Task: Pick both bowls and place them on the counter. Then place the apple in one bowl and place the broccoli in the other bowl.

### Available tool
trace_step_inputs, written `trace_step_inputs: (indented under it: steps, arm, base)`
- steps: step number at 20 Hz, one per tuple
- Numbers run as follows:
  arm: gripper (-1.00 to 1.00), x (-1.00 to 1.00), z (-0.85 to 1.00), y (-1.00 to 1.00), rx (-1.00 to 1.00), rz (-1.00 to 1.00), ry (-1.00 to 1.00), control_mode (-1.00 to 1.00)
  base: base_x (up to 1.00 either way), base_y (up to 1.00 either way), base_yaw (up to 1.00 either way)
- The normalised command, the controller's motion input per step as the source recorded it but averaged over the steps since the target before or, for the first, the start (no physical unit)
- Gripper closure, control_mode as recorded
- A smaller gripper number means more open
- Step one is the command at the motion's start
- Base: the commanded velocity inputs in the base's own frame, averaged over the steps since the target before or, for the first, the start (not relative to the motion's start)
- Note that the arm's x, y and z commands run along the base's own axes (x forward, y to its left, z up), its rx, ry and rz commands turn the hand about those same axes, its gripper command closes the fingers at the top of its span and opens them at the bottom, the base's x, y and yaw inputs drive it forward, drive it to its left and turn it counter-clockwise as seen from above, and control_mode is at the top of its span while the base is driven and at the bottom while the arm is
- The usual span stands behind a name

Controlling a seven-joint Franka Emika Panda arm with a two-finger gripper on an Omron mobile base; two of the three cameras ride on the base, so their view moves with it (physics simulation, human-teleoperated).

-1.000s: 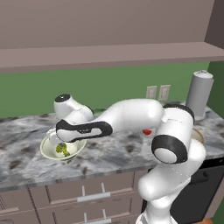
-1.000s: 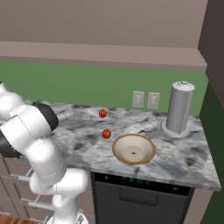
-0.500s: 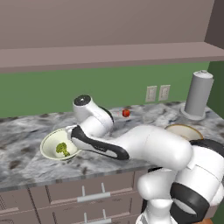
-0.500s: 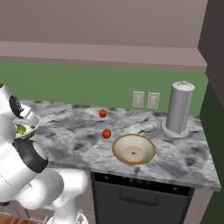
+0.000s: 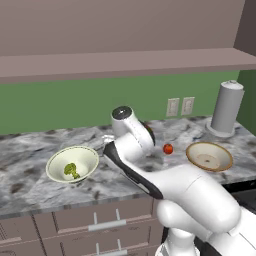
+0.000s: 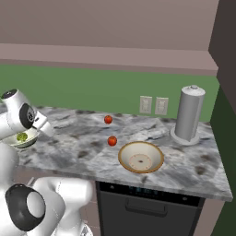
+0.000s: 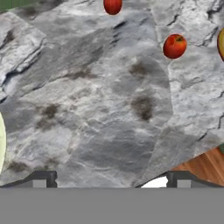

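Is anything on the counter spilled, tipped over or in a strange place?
Nothing stands out. Both bowls sit upright on the counter, the broccoli lies in the cream one, and two red fruits rest loose on the stone.

The white arm reaches forward and low, its claw point(image 7: 109, 179) spread wide and holding nothing.

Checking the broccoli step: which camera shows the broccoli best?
The left base view: the broccoli lies unobstructed inside the white bowl. In the right base view it is a green patch half hidden by the arm.
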Motion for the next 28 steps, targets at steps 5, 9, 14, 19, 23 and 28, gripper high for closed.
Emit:
trace_step_inputs:
  steps: [5, 9, 14, 19, 23, 28]
  arm:
    - [-1.0, 0.0, 0.02, -0.83, 0.08, -0.27, 0.0, -1.0]
    - [-1.0, 0.01, -0.07, -0.78, 0.1, -0.15, -0.01, -1.0]
    - [-1.0, 0.17, -0.01, -0.78, 0.12, -0.09, 0.0, -1.0]
    - [-1.0, 0.28, 0.0, -0.65, 0.11, -0.09, 0.0, -1.0]
    - [-1.0, 0.34, 0.0, -0.39, 0.09, -0.1, 0.0, -1.0]
    - [-1.0, 0.38, -0.03, -0.23, 0.05, -0.13, 0.01, -1.0]
  base:
    - [0.0, 0.0, 0.0]
    - [0.0, 0.0, 0.0]
    - [0.0, 0.0, 0.0]
    - [0.0, 0.0, 0.0]
    - [0.0, 0.0, 0.0]
    - [0.0, 0.0, 0.0]
